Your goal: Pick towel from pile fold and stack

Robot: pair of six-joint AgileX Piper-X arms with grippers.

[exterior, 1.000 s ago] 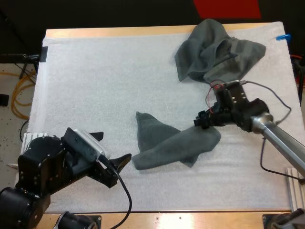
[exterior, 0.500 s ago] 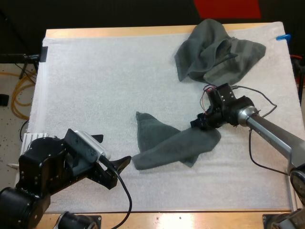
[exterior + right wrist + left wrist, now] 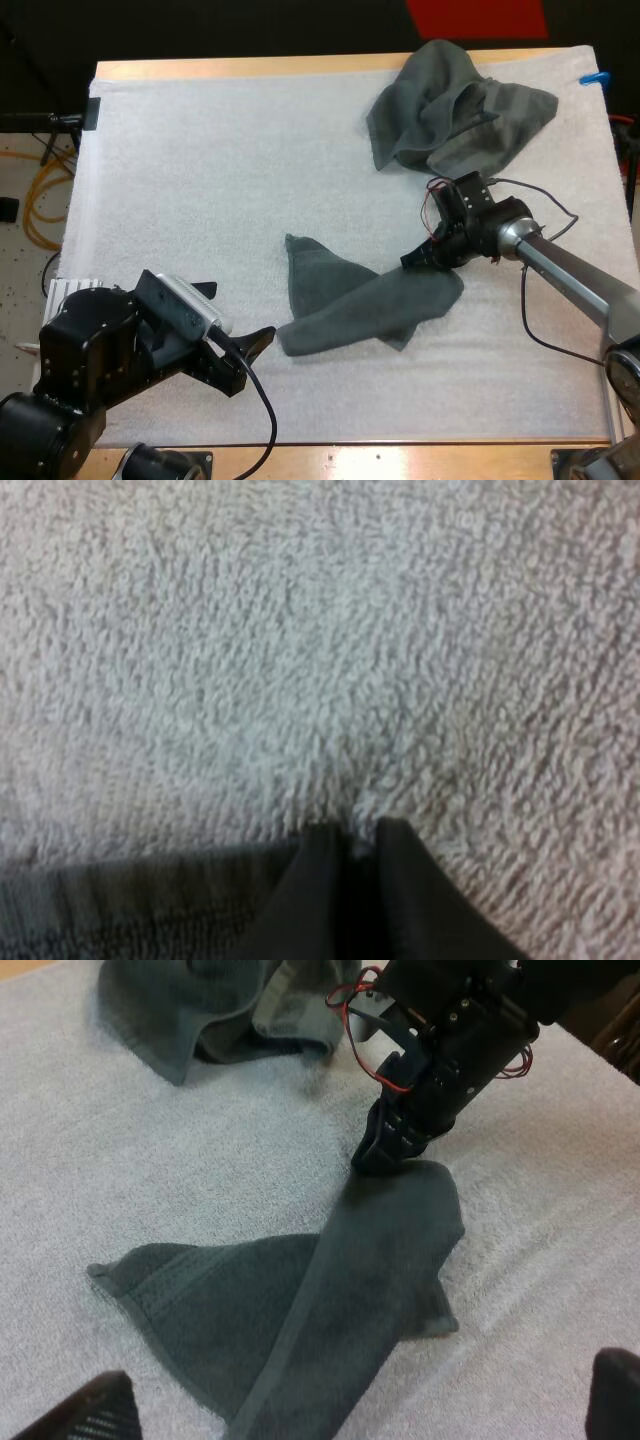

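Note:
A dark grey-green towel (image 3: 360, 310) lies loosely folded and flat at the middle of the white mat (image 3: 200, 180). My right gripper (image 3: 412, 260) is down at its far right corner, its fingers pinched together on the towel's edge (image 3: 130, 910); up close the right gripper (image 3: 355, 855) shows the fingertips almost touching. In the left wrist view the same right gripper (image 3: 375, 1160) sits on the towel (image 3: 330, 1300) corner. My left gripper (image 3: 232, 315) stands open just left of the towel's near end, clear of it. A crumpled towel (image 3: 450, 110) lies at the back right.
The crumpled towel (image 3: 220, 1010) lies right of centre at the mat's far side, leaving the far right corner bare. Bare mat stretches across the left half and along the front edge. The table's wooden rim (image 3: 250, 66) runs along the far side.
My right gripper has shifted slightly left and down onto the towel's corner and closed its fingers there. The left arm and both towels have stayed put.

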